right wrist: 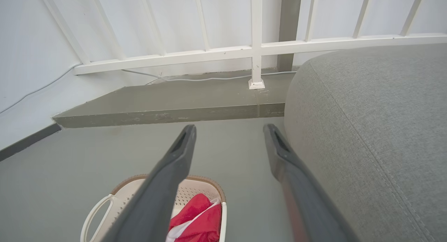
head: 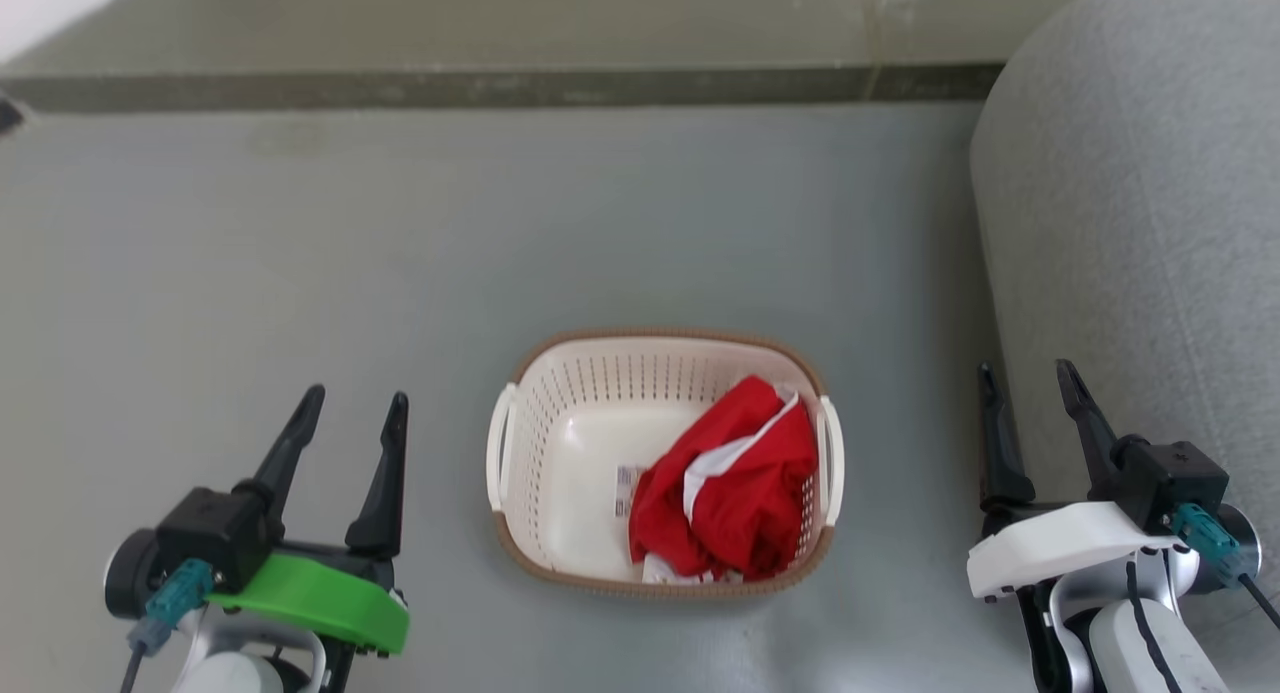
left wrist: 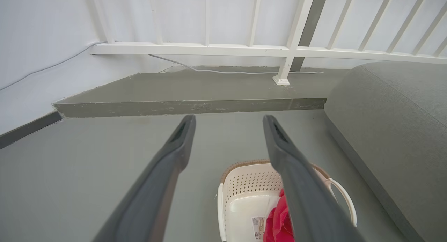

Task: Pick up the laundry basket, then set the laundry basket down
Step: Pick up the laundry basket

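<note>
Grey floor (head: 300, 253) spread beneath both grippers, and a grey fabric sofa (head: 1150, 223) bulked on the outer side of the right gripper (head: 1028, 370), close by its outer finger. Beyond both sets of fingertips ran a raised grey ledge (head: 500, 88) carrying a white railing (left wrist: 209, 48). The laundry basket (head: 600, 378) stood on the floor between the two grippers, apart from each, one white handle facing either side. A red and white garment (head: 735, 498) lay crumpled in the half nearer the right gripper. The left gripper (head: 357, 398) hung with fingers spread and empty, and the right likewise. A small label (head: 627, 488) lay on the basket's bottom, on the left gripper's side of the cloth.
</note>
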Robot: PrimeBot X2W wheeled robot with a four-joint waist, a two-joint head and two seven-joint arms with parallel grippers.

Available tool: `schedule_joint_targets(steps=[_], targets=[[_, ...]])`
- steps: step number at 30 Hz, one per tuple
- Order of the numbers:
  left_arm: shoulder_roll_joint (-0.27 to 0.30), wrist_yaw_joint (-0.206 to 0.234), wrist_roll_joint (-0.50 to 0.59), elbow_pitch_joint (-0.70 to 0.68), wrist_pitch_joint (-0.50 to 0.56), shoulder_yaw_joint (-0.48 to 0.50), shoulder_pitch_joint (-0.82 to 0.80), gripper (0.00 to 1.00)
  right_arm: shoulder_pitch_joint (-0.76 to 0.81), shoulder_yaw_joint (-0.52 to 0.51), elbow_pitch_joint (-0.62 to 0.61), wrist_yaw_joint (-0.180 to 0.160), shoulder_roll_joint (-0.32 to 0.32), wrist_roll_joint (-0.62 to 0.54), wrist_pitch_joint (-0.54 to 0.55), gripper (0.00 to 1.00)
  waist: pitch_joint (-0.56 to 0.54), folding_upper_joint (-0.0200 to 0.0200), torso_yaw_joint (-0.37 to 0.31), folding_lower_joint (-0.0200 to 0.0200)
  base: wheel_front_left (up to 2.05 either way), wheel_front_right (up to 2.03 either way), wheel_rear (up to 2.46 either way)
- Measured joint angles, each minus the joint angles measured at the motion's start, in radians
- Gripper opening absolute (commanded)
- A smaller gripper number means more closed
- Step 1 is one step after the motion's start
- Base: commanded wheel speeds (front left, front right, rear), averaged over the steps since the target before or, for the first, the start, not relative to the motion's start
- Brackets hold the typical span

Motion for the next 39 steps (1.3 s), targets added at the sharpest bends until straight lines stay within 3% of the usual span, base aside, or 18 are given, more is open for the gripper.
schedule_joint_targets(steps=[19, 39], targets=[[0.007, -0.046, -0.021, 0.03, 0.039, -0.004, -0.116, 1.0, -0.078, -0.002, 0.011, -0.002, 0.006, -0.002, 0.031, 1.0, 0.268, 0.0, 0.009, 0.0001, 0.0, 0.0, 0.0], [0.008, -0.141, -0.078, 0.187, 0.119, -0.019, -0.357, 1.0, -0.269, 0.031, 0.109, -0.008, 0.009, 0.006, 0.041, 1.0, 0.554, 0.0, 0.006, 0.0002, 0.0, 0.0, 0.0]])
